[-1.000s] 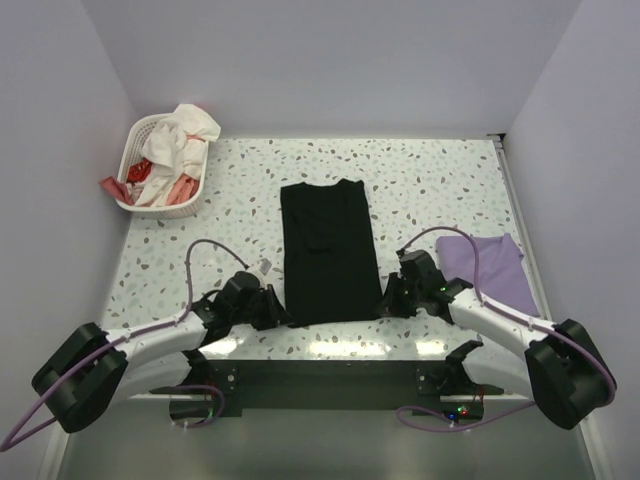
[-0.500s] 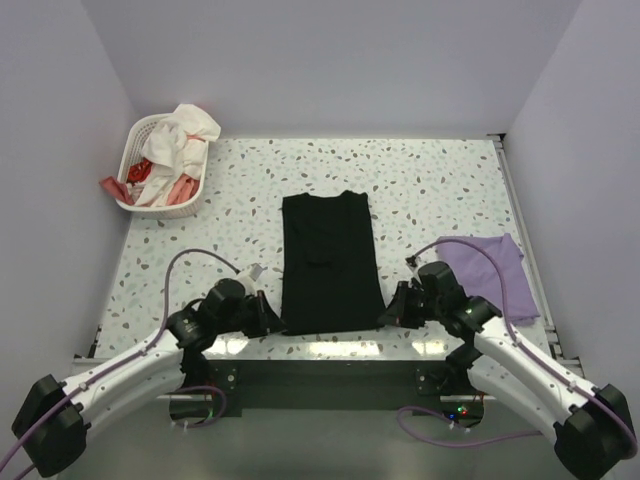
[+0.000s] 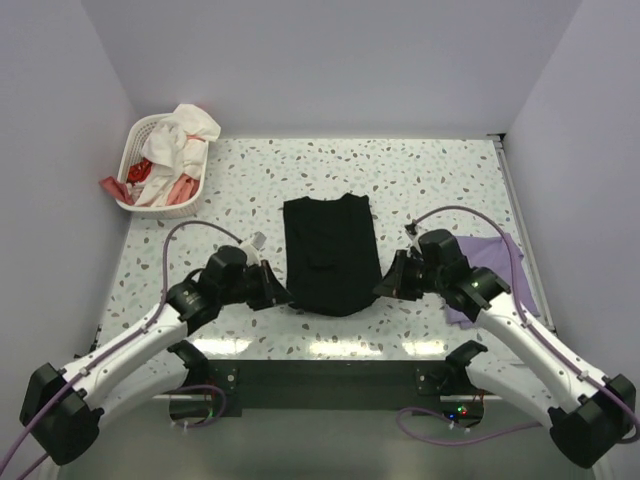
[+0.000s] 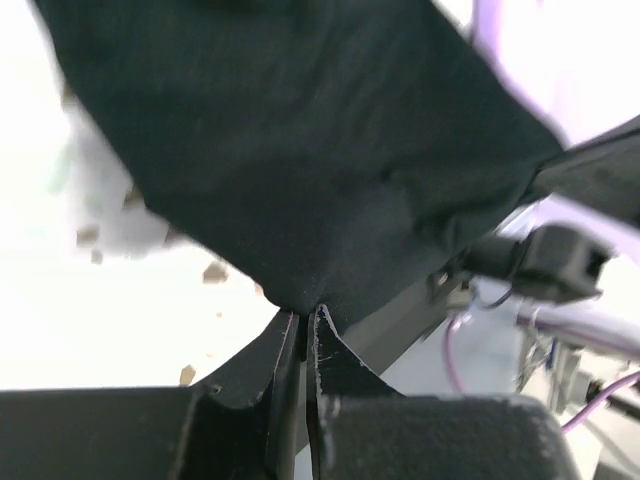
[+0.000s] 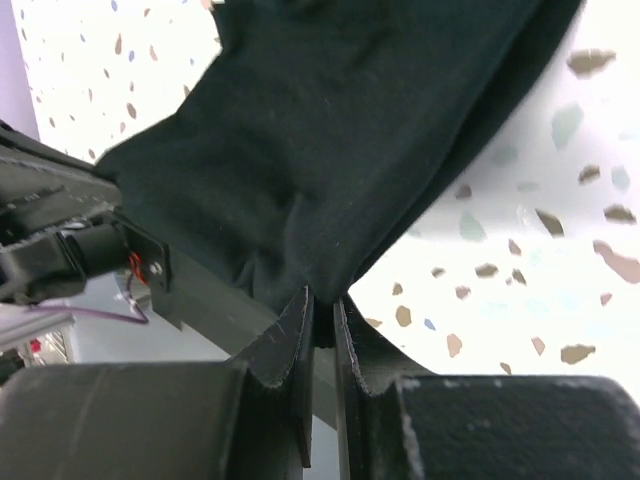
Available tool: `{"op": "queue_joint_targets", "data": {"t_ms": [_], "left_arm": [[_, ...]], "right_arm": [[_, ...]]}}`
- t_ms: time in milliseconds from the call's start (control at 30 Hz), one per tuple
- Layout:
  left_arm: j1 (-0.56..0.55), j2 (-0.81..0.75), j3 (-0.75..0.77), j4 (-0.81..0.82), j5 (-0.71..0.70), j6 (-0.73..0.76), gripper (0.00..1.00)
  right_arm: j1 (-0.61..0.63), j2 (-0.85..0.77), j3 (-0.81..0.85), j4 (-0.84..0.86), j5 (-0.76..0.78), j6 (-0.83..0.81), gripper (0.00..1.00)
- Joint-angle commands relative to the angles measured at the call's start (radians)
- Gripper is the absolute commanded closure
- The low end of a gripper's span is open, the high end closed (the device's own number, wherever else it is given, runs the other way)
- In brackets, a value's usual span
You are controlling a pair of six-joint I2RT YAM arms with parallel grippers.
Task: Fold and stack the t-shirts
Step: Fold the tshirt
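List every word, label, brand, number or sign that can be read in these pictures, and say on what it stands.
No readable text in any view.
Black shirt, purple shirt, white basket: plain, no print or label shows.
Small white piece on the left arm: too small to tell if it bears writing.

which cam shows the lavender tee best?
Top external: the lavender tee lies flat near the right edge of the table, with the right arm crossing its near part. Both wrist views show mainly the black tee pinched in their own fingers; I can make out some lavender cloth at the upper right of the left one.
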Motion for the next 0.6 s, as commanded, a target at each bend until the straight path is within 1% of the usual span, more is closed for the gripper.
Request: {"op": "queue_joint_targets", "data": {"t_ms": [0,33,100,167,200,233,267,333,367,400,467,500,533,567], "left_arm": [[0.090,0.088,0.129,0.081,0.111,0.062,1.00],[0.111,0.112,0.172,0.098,0.155,0.076,1.00],[0.159,0.192,0.218,0.116,0.191,0.089,1.00],[0.184,0.252,0.306,0.109,0.198,0.126,1.00],[0.211,0.315,0.335,0.105,0.206,0.135,1.00],[0.225,0.344,0.359,0.113,0.218,0.145,1.00],[0.253,0.373,0.401,0.133,0.232,0.148,1.00],[0.285,0.462,0.439,0.151,0.244,0.146,1.00],[0.318,0.493,0.474,0.185,0.272,0.145,1.00],[0.332,0.552,0.498,0.194,0.275,0.145,1.00],[0.377,0.612,0.562,0.231,0.286,0.142,1.00],[0.394,0.675,0.583,0.243,0.292,0.139,1.00],[0.409,0.706,0.606,0.253,0.300,0.125,1.00],[0.440,0.769,0.640,0.297,0.316,0.114,1.00]], "right_arm": [[-0.006,0.075,0.104,0.061,0.023,-0.014,1.00],[-0.020,0.133,0.149,0.074,0.023,-0.023,1.00],[-0.039,0.190,0.225,0.097,0.021,-0.037,1.00],[-0.069,0.272,0.272,0.130,0.029,-0.053,1.00],[-0.083,0.309,0.298,0.136,0.025,-0.060,1.00],[-0.114,0.340,0.358,0.138,0.017,-0.075,1.00],[-0.128,0.406,0.387,0.150,0.006,-0.078,1.00],[-0.175,0.472,0.467,0.170,-0.014,-0.083,1.00],[-0.192,0.550,0.496,0.181,-0.047,-0.084,1.00],[-0.207,0.584,0.550,0.192,-0.057,-0.083,1.00],[-0.247,0.660,0.610,0.213,-0.075,-0.083,1.00],[-0.258,0.746,0.644,0.218,-0.098,-0.081,1.00],[-0.276,0.786,0.712,0.225,-0.100,-0.075,1.00],[-0.286,0.828,0.751,0.233,-0.103,-0.075,1.00]]}}
